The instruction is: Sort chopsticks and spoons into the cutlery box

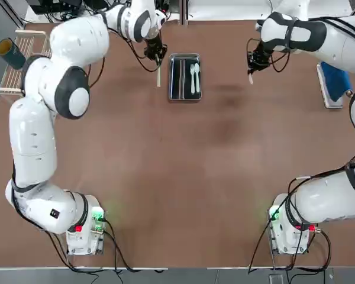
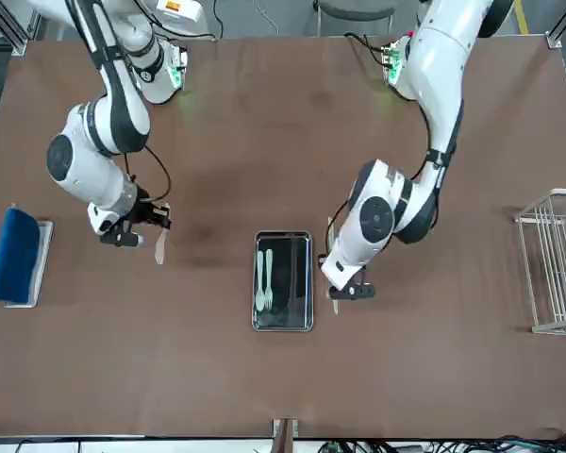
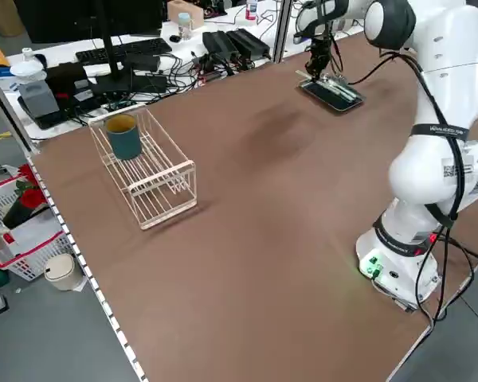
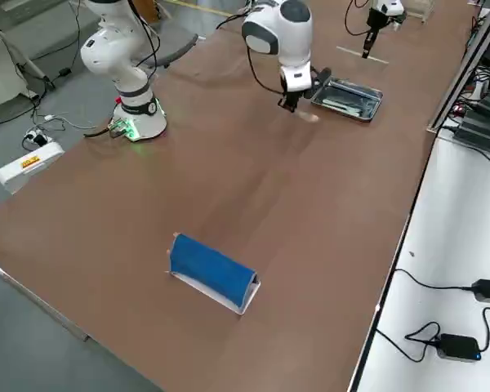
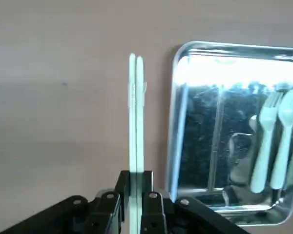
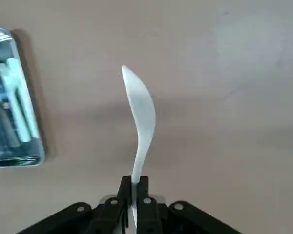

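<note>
The chopsticks [image 5: 136, 112], two thin pale sticks side by side, are pinched at one end by my shut left gripper [image 5: 136, 192]. In the top view that gripper [image 1: 156, 58] hovers just left of the cutlery box [image 1: 172, 77], with the chopsticks [image 1: 158, 76] running alongside it, outside the rim. The cutlery box [image 5: 175, 122] is a shiny steel tray holding a white plastic fork and spoon [image 5: 271, 141]. My right gripper [image 6: 135, 195] is shut on the handle of a cream spoon [image 6: 140, 109]. It [image 1: 254, 65] is off to the right of the box, apart from it, with the spoon [image 2: 160, 247] over bare table.
A white wire rack [image 1: 12, 71] with a teal cup [image 1: 10, 53] stands at the far left edge. A blue roll on a white holder [image 1: 334, 83] lies at the far right. The wide brown tabletop between the arms' bases and the box is bare.
</note>
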